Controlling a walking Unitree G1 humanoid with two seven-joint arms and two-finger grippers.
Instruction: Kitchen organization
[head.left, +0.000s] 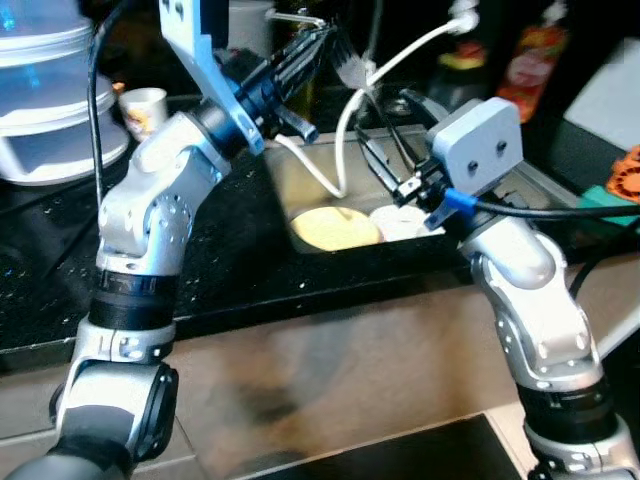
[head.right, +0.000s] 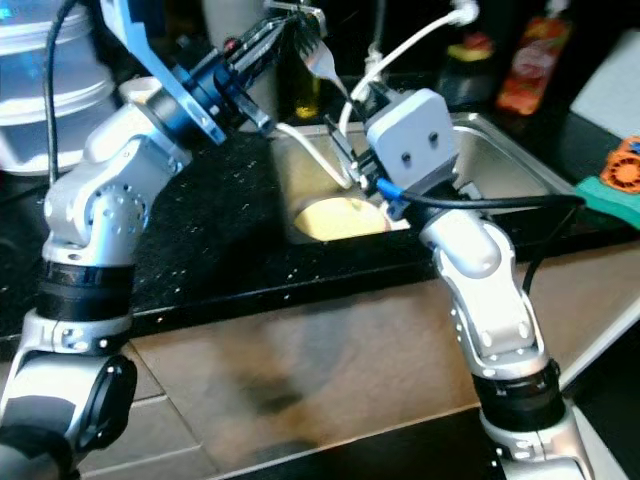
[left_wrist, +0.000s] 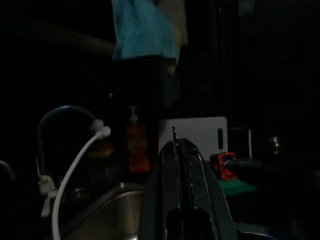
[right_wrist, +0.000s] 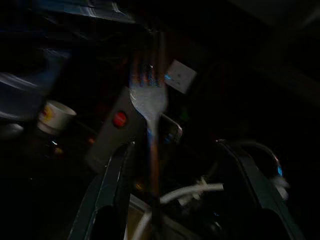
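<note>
A fork (head.left: 349, 68) was held upright above the sink (head.left: 520, 185), its handle running down toward the right gripper (head.left: 385, 150), whose fingers were seen spread apart. The left gripper (head.left: 315, 40) was pressed together above the sink's back edge.

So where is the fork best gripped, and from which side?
The fork stands tines up, its handle running down between the open fingers of the right gripper. It is probably best gripped on the slim handle below the tines, coming from the handle end along the shaft, so the fingers close across the narrow stem.
</note>
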